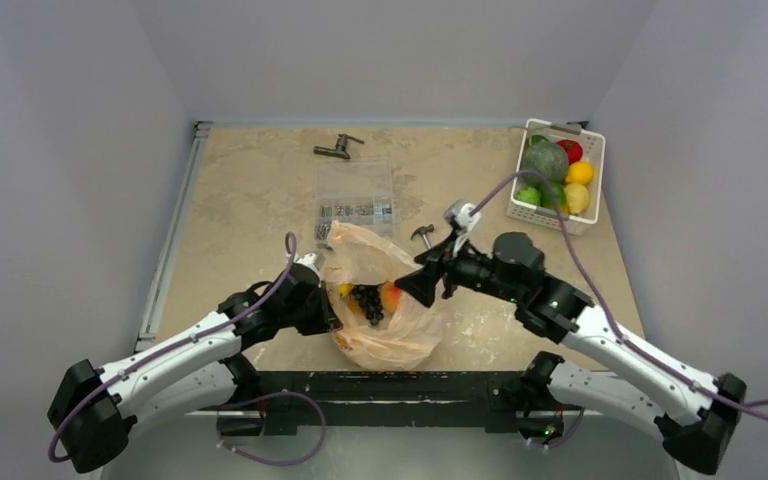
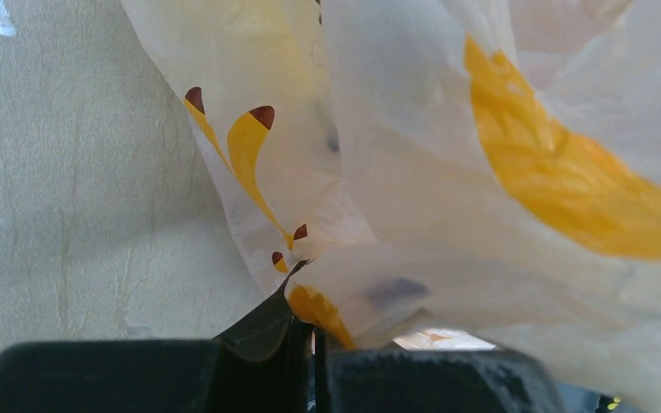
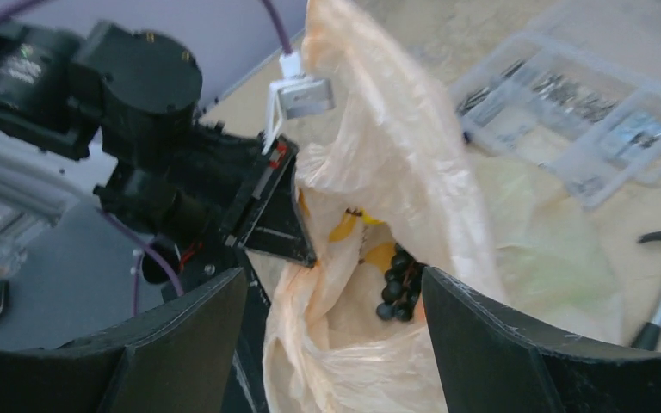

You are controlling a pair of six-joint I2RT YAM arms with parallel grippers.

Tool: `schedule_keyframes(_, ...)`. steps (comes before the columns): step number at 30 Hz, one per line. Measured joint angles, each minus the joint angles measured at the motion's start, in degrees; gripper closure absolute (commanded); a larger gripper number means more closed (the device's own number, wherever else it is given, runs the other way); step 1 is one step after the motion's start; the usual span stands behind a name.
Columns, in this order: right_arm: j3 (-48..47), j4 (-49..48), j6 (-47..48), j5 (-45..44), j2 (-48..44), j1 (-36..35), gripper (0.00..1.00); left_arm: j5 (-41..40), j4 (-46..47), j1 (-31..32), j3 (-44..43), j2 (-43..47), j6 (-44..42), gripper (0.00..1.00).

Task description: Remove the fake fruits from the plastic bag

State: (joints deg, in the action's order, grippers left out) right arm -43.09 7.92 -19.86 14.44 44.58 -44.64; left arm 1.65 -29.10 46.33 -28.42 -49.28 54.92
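Note:
The peach-orange plastic bag (image 1: 390, 335) lies at the table's near middle with its mouth held up. Inside show a bunch of dark grapes (image 1: 368, 300), an orange-red fruit (image 1: 392, 297) and a bit of yellow. My left gripper (image 1: 330, 305) is shut on the bag's left edge; in the left wrist view its jaws (image 2: 314, 331) pinch a fold of the bag (image 2: 413, 172). My right gripper (image 1: 422, 285) is open at the bag's right side. In the right wrist view it (image 3: 334, 284) straddles the bag's mouth (image 3: 396, 146) above the grapes (image 3: 398, 288), holding nothing.
A clear parts box (image 1: 355, 200) lies just behind the bag, with a small hammer (image 1: 422, 233) beside it. A dark tool (image 1: 337, 148) lies at the back. A white basket (image 1: 550, 218) at the back right holds a large green vegetable and red and yellow pieces.

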Motion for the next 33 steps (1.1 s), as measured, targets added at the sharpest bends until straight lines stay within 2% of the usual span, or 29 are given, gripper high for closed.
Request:
schedule_keyframes(5, -0.26, -2.34, 0.42, -3.98, 15.39, -11.93, 0.36, 0.5, 1.44, 0.0, 1.2, -1.79, 0.07, 1.0)
schedule_keyframes(8, -0.85, -1.25, 0.79, -7.69, 24.26, -15.37, 0.45, 1.14, 2.78, 0.0, 2.1, -2.56, 0.59, 1.0)
schedule_keyframes(10, -2.1, -0.22, 0.85, -11.98, 28.55, -16.72, 0.46, 1.68, 3.52, 0.0, 2.67, -2.91, 1.01, 1.0)
schedule_keyframes(15, -4.79, 1.51, 0.76, -25.62, 33.22, -18.05, 0.4, 2.84, 4.83, 0.0, 3.28, -3.39, 1.57, 1.0)
schedule_keyframes(19, -5.01, 1.86, 0.72, -32.48, 33.44, -18.1, 0.33, 3.67, 6.08, 0.0, 3.52, -3.39, 1.73, 1.0)
schedule_keyframes(29, -5.84, 2.16, 0.28, -41.99, 40.57, -18.36, 0.23, 5.29, 8.11, 0.0, 3.89, -4.07, 2.62, 1.0)
schedule_keyframes(33, -5.92, 1.57, 0.2, -43.15, 41.48, -18.36, 0.2, 5.46, 8.52, 0.0, 3.89, -4.79, 2.6, 1.0)
